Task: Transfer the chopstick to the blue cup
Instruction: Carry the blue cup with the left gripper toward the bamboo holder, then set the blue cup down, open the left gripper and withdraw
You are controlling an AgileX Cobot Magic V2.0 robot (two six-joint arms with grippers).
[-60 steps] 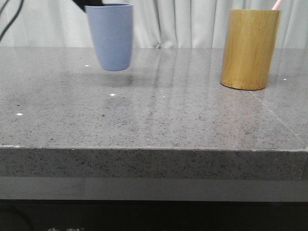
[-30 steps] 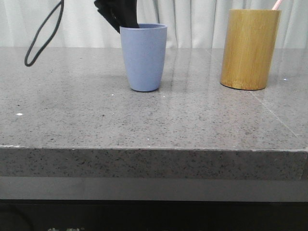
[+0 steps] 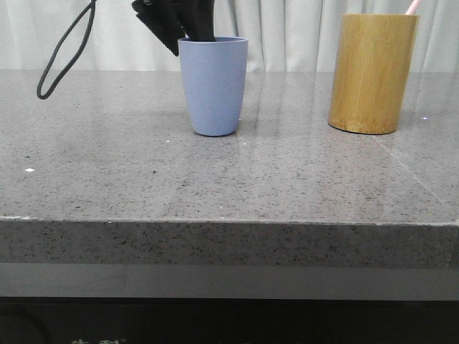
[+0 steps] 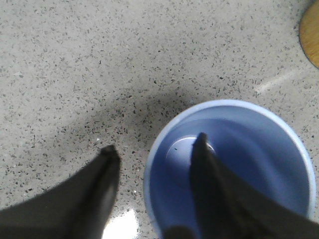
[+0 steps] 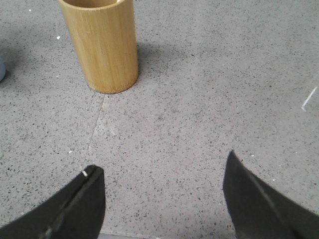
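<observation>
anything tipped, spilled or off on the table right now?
Nothing stands out. The blue cup stands upright on the table, and the left gripper straddles its rim, one finger inside and one outside. The bamboo holder is upright too, with the chopstick poking out. The right gripper is open over bare table.

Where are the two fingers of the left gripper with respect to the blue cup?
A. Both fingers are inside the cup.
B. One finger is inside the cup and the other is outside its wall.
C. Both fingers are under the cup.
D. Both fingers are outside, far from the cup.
B: in the left wrist view, one finger of the left gripper reaches down inside the blue cup, the other stands outside its rim, over the table.
</observation>
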